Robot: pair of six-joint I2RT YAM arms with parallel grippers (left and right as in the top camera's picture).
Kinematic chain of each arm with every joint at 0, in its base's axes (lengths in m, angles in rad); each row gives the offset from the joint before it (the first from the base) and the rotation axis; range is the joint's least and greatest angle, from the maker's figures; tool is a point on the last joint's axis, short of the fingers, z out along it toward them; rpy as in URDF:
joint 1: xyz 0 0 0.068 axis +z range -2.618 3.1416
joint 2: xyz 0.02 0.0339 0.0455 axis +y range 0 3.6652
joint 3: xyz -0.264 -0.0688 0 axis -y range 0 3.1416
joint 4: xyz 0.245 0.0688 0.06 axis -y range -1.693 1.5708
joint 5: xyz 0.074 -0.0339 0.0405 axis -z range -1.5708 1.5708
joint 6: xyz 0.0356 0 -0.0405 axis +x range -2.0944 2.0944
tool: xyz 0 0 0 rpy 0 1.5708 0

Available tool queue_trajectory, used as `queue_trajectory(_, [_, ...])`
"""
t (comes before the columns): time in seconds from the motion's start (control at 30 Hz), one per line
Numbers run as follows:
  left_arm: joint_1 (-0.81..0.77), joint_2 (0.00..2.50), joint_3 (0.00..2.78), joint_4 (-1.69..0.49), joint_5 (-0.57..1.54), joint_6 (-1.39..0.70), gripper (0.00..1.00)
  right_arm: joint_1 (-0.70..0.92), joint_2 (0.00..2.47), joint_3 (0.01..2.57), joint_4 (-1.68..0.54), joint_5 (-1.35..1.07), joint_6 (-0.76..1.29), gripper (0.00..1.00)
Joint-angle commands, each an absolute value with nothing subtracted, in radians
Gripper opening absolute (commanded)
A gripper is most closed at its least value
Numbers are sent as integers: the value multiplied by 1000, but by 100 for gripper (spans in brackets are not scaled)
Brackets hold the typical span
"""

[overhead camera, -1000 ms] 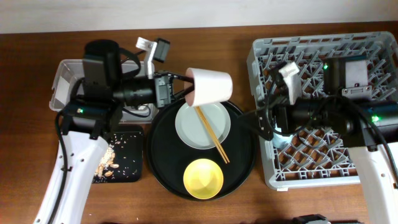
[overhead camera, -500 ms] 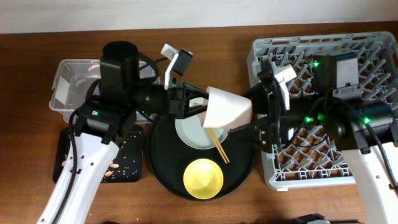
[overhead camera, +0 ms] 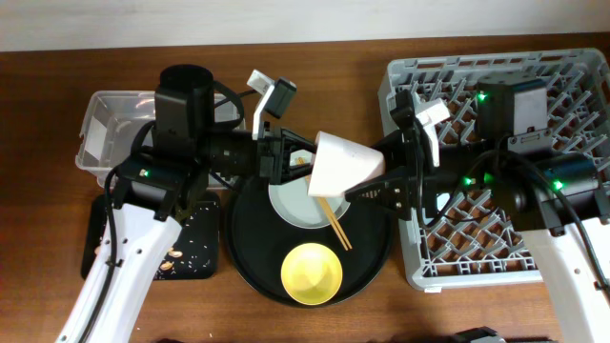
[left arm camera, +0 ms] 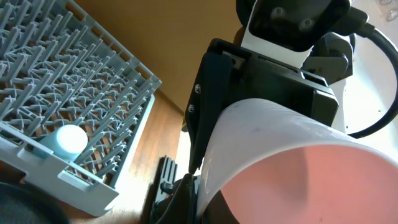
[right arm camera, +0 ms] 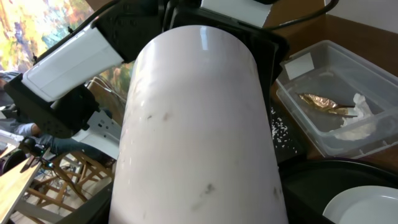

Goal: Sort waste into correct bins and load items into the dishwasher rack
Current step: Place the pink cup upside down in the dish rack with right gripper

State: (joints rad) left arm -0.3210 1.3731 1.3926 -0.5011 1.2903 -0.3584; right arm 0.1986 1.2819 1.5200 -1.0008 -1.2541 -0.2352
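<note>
Two grippers meet over the round black tray (overhead camera: 364, 250) in the overhead view. The left gripper (overhead camera: 301, 164) is clamped on the rim of the pink cup (overhead camera: 340, 168), which lies sideways above the tray's far half. The right gripper (overhead camera: 378, 187) crowds the cup's base, and we cannot tell how its jaws stand.

On the left wrist, the cup's pink inside fills the corner. The dishwasher rack (left arm camera: 74, 81), cut off, holds a light-blue cup (left arm camera: 68, 140).

On the right wrist, the cup's white wall blocks most of the view. Beyond the tray's rim we glimpse the clear tub (right arm camera: 379, 74) with the wrapper (right arm camera: 323, 102) and tissue (right arm camera: 357, 121).
</note>
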Motion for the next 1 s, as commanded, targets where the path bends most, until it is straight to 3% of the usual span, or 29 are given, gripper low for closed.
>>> queue_trajectory(0.0, [-334, 1377, 1386, -570, 1284, -297, 1, 189, 1285, 1537, -945, -1169, -254, 55])
queue_trajectory(0.2, [-334, 1377, 1386, -586, 1282, -296, 1, 189, 1285, 1537, -904, -1169, -246, 55])
queue_trajectory(0.47, [-333, 1377, 1386, -623, 1117, -297, 32, 189, 1285, 1537, -900, -1165, -246, 56])
queue_trajectory(0.67, [-333, 1377, 1386, -761, 691, -297, 41, 188, 1285, 1537, -900, -1131, -228, 56])
queue_trajectory(0.73, [-333, 1377, 1386, -802, 646, -265, 42, 188, 1285, 1537, -893, -1132, -227, 56])
queue_trajectory(0.8, [-333, 1377, 1386, -802, 619, -252, 51, 188, 1285, 1537, -870, -1119, -189, 56])
queue_trajectory(0.87, [-333, 1377, 1386, -806, 498, -252, 64, 188, 1285, 1538, -852, -982, -97, 56])
queue_trajectory(0.97, [-333, 1377, 1386, -835, 443, -252, 70, 188, 1285, 1538, -918, -498, 58, 56])
